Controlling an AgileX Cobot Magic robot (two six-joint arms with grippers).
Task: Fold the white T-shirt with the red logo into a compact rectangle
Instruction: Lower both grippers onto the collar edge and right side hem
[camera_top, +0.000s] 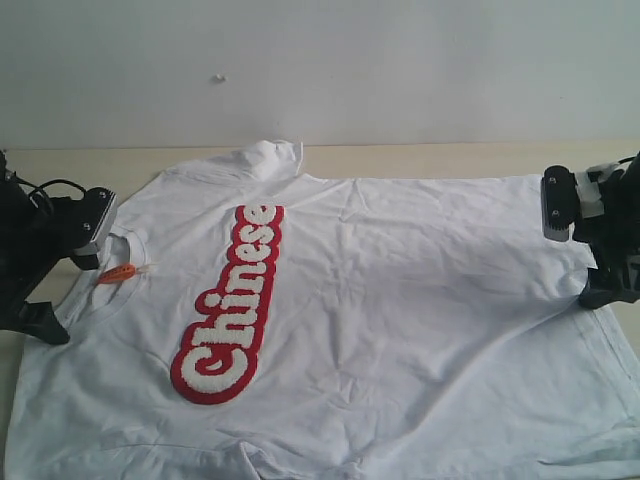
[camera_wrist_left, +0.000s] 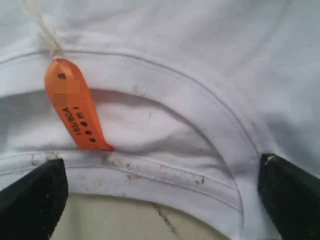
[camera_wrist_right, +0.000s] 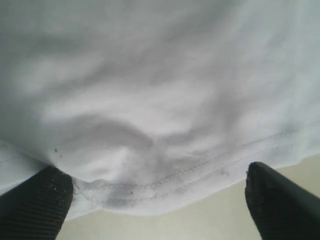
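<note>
1. white t-shirt (camera_top: 400, 300) lay flat, chest up, on counter (camera_top: 420, 160); red logo (camera_top: 232, 305) faced up near collar end.
2. left hand (camera_wrist_left: 160, 195) was apart, straddling collar (camera_wrist_left: 150, 172); right hand (camera_wrist_right: 160, 200) apart at hem (camera_wrist_right: 200, 170).
3. likely best: pinch both edges fully, lift together, keep cloth taut.
4. count: one shirt, one logo, one orange tag (camera_wrist_left: 75, 107), two hands.

Bright, soft, even light with no hard shadows. In the exterior view the white T-shirt (camera_top: 400, 300) is almost bleached out, its creases only faint grey shading. That whole picture is slightly hazy, and the red logo (camera_top: 228, 300) is fuzzy at its edges. In the left wrist view the orange tag (camera_wrist_left: 75, 107) at 10 o'clock is fairly sharp, its print partly smeared. In the right wrist view the cloth toward 12 o'clock is out of focus. The hem stitching (camera_wrist_right: 200, 167) near 6 o'clock is clearer, below a grey fold shadow.
</note>
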